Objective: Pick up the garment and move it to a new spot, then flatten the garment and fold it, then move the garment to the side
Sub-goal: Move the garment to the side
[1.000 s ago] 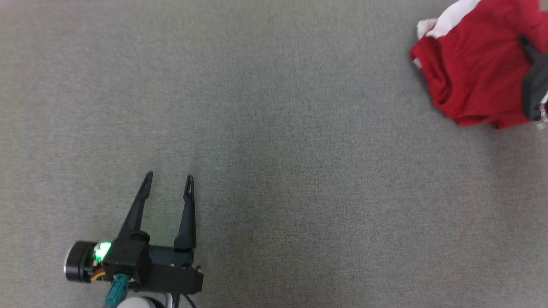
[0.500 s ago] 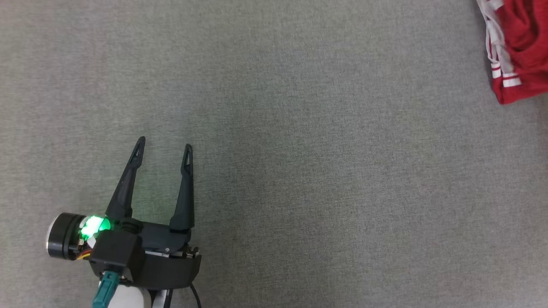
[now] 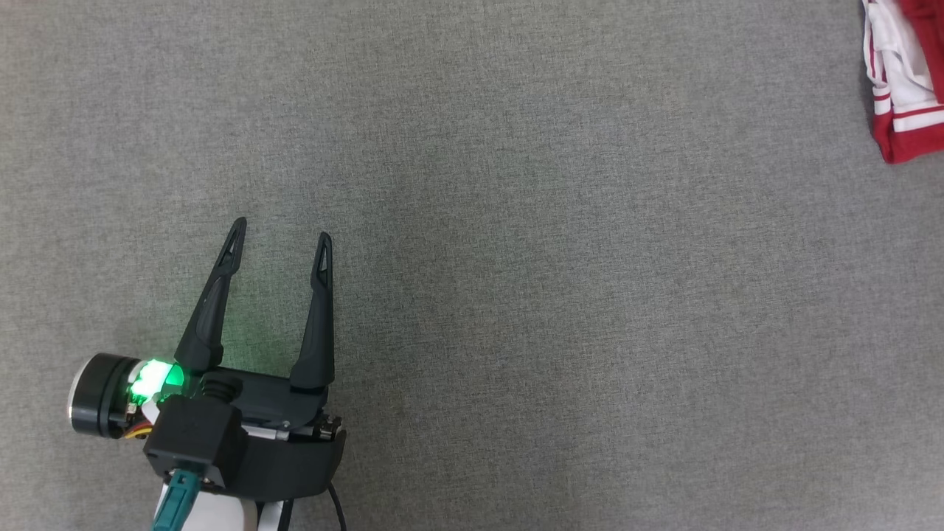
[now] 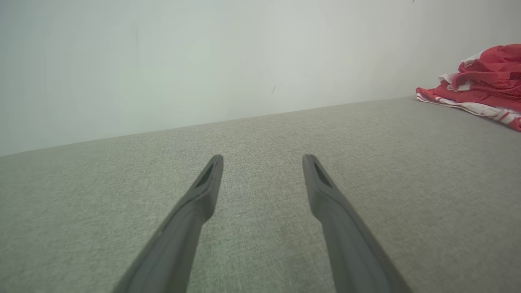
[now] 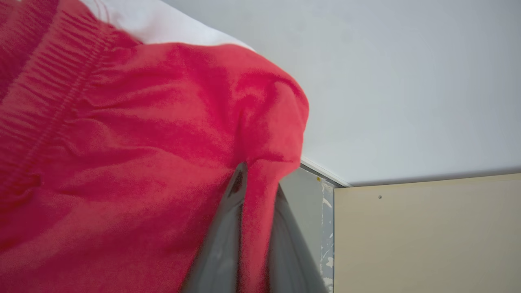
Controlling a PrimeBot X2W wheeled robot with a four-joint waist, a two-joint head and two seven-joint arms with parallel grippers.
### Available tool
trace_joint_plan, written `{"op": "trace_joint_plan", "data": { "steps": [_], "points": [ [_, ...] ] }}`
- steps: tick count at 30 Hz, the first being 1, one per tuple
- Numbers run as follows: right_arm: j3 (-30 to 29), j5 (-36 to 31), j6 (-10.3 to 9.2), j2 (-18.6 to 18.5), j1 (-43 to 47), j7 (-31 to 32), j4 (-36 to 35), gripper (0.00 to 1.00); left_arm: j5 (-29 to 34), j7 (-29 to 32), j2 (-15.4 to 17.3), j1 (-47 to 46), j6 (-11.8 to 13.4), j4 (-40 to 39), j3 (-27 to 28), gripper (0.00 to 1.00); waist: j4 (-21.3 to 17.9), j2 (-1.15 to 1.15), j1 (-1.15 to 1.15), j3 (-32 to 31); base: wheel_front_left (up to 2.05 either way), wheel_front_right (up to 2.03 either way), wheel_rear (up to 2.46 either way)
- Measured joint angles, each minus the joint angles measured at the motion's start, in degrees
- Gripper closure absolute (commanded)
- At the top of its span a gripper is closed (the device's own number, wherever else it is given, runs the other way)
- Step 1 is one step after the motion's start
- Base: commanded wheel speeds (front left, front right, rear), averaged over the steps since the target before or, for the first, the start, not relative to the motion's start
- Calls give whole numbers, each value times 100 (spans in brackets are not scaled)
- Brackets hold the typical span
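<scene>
The garment [image 3: 903, 88] is red with white stripes and panels; its edge shows at the top right corner of the head view. In the left wrist view the garment [image 4: 484, 85] lies bunched on the grey surface at the far right. Up close in the right wrist view, a fold of the red garment [image 5: 134, 142] is pinched between the two fingers of my right gripper [image 5: 254, 175], which is shut on it. My left gripper [image 3: 280, 232] stands open at the lower left of the head view, far from the garment, with nothing between its fingers [image 4: 321, 191].
A grey fabric surface [image 3: 516, 295] spreads across the head view. In the left wrist view a pale wall [image 4: 163, 61] rises behind its far edge. The right wrist view shows a beige panel [image 5: 427, 236] and a white wall beyond the cloth.
The head view has shifted, so the garment slid toward the top right corner and less of it shows. The left gripper sits a little higher in view, still open.
</scene>
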Motion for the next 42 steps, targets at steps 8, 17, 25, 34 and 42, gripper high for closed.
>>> {"op": "trace_joint_plan", "data": {
  "steps": [8,17,25,34,42],
  "points": [
    [81,-235,0,113,-276,-177,382,0,-4,0,25,-23,76,-48,-12,0,16,0,0,16,0,0,0],
    [-194,-410,0,688,-454,-1221,517,0,-176,1,7,155,158,188,130,0,-23,0,-1,-318,0,0,0],
    [-1247,-116,0,1537,322,-2068,635,0,-296,0,-59,719,280,401,445,0,17,-2,-2,-1043,0,0,0],
    [-3852,-636,0,2047,2472,-2084,-800,0,-336,0,-105,1339,337,604,653,0,74,-2,-2,-1873,0,0,0],
    [-5726,-1683,0,3150,4984,-2084,-2480,0,-341,0,-155,1649,302,833,662,0,127,-2,-3,-2539,0,0,0]
  ]
}}
